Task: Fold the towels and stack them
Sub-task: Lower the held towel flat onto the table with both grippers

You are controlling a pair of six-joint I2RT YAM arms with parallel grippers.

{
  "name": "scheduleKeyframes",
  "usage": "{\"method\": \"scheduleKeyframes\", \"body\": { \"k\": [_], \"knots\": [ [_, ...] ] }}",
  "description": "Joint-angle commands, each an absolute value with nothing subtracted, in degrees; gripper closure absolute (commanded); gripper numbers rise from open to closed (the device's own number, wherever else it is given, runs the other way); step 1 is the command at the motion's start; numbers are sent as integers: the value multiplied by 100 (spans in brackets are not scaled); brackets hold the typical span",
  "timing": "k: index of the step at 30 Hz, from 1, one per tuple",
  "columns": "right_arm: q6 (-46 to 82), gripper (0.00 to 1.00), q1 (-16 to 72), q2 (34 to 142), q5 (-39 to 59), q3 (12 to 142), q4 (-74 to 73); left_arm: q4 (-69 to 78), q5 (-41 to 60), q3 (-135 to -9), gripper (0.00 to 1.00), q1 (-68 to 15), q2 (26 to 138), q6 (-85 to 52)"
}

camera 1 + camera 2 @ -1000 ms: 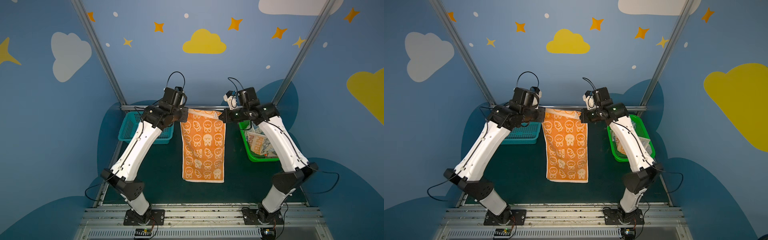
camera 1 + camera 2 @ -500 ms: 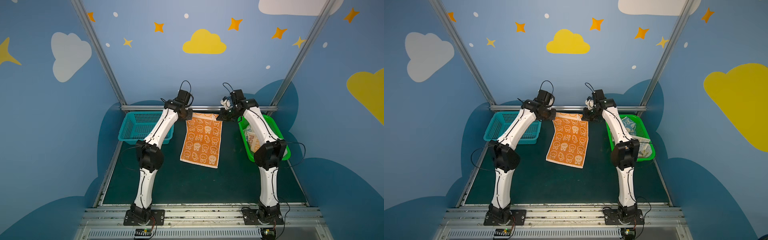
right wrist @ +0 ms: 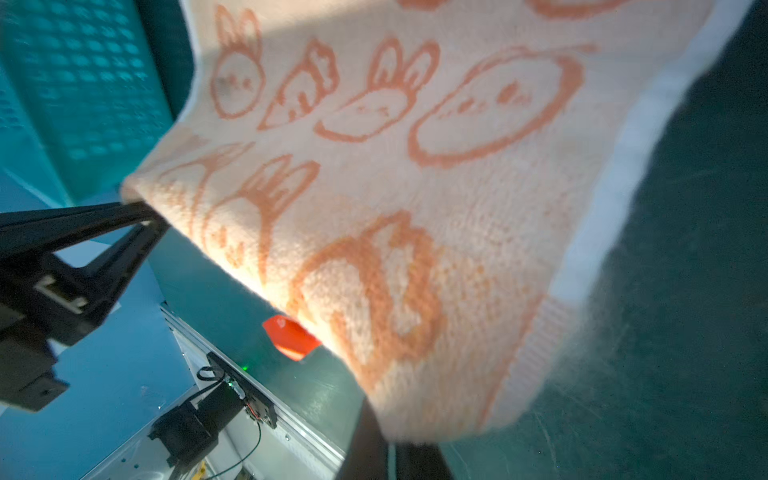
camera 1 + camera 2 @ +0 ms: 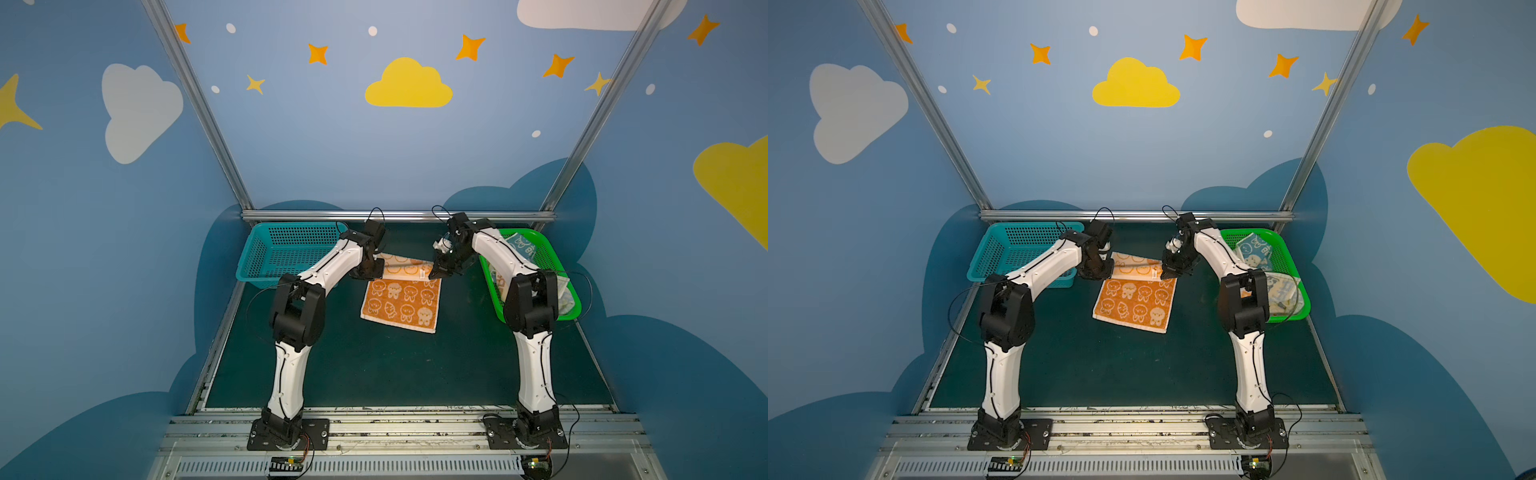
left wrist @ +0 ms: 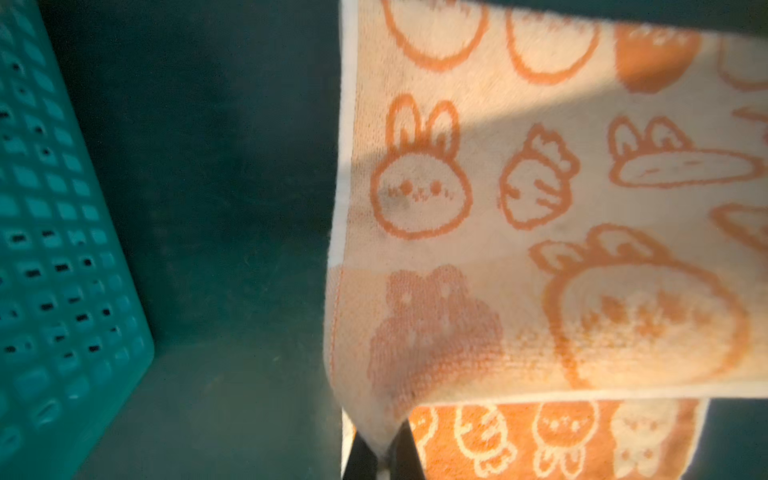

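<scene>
The orange towel [image 4: 400, 305] lies on the mat [image 4: 374, 365] beside the teal basket [image 4: 266, 266]. The left gripper [image 4: 375, 271] and right gripper [image 4: 433, 274] each clamp a rear corner, seemingly lifted. The free hem lies forward of the basket's front rim.

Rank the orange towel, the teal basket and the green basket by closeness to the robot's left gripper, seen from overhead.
1. The orange towel: its corner is pinched in the left gripper, mid-table in a top view.
2. The teal basket: beside that arm, on the left.
3. The green basket: far right, beyond the right gripper.
</scene>
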State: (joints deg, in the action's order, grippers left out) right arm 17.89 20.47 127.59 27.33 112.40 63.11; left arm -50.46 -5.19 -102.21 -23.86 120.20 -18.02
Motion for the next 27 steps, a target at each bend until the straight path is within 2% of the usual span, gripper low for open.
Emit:
{"method": "scheduleKeyframes", "body": {
  "k": [1, 10, 17, 27],
  "knots": [
    [1848, 100, 2063, 12136, 2476, 10562, 6395, -4799, -892, -9672, 96, -2303, 11501, -2011],
    [2018, 100, 2321, 11510, 2505, 8938, 5828, -4610, -1072, -8752, 96, -2399, 11160, -2272],
    [2104, 100, 2469, 11385, 2427, 8437, 5659, -4555, -1123, -8293, 97, -2542, 11075, -2432],
    [2143, 100, 2635, 10940, 2219, 8269, 5878, -4807, -1157, -8254, 97, -2569, 10708, -2513]
  ]
}}
